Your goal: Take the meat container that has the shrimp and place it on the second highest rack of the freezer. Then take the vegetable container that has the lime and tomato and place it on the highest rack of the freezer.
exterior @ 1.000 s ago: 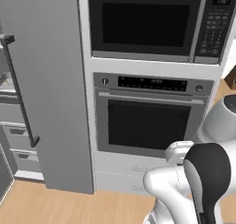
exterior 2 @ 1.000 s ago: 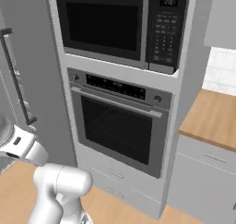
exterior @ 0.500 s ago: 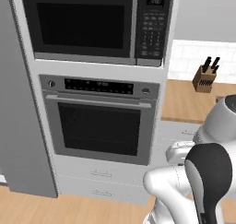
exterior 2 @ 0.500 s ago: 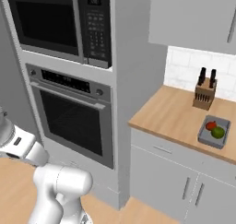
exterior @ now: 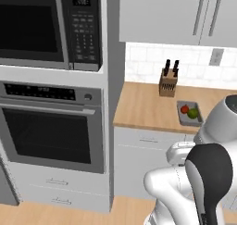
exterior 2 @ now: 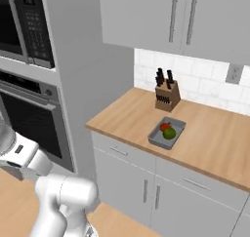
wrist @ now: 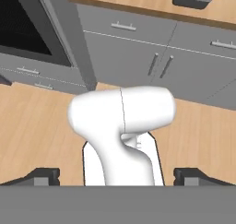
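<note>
The oven [exterior: 48, 127] stands at 9 o'clock under the microwave [exterior: 46, 27], the knife block [exterior 2: 166, 92] sits mid-counter [exterior 2: 215, 138], the tray [exterior 2: 157, 138] with tomato [exterior 2: 165, 127] and lime [exterior 2: 170, 133] lies just at its 6 o'clock, and the gripper [wrist: 117, 176] hangs spread and empty.

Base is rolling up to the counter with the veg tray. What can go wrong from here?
1. The tray sits close to the counter front edge; a clumsy grasp might push it off.
2. The lime and tomato lie loose in it, so tilting it could roll them out.
3. The knife block stands just behind, where a high, deep reach by the open gripper could clip it.
</note>
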